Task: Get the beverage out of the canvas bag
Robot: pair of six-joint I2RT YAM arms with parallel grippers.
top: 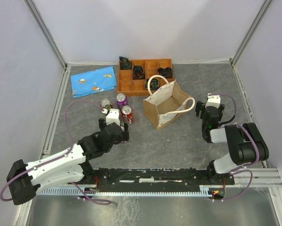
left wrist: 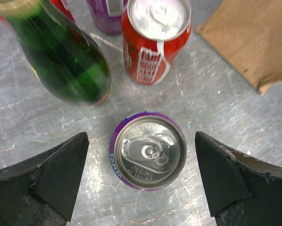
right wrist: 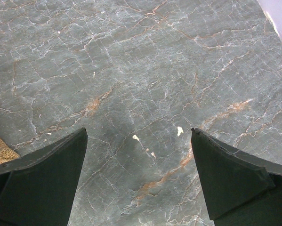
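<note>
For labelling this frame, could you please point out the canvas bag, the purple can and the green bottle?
canvas bag point(top: 173, 117), top external view, on its near outer wall.
purple can point(left wrist: 148, 150), left wrist view, on its silver lid.
green bottle point(left wrist: 68, 63), left wrist view, on its glass body.

From above, the left arm point(top: 75, 160) covers the purple Fanta can point(left wrist: 148, 153), so nothing of it shows there. In the left wrist view the green bottle point(left wrist: 65, 61) is blurred and cut off at the top edge. A second purple can point(left wrist: 108, 14) shows only its lower part, and the canvas bag point(left wrist: 249, 42) only a corner. I can't tell what sits inside the bag. The dark bits in the orange tray point(top: 150, 60) are too small to name.
</note>
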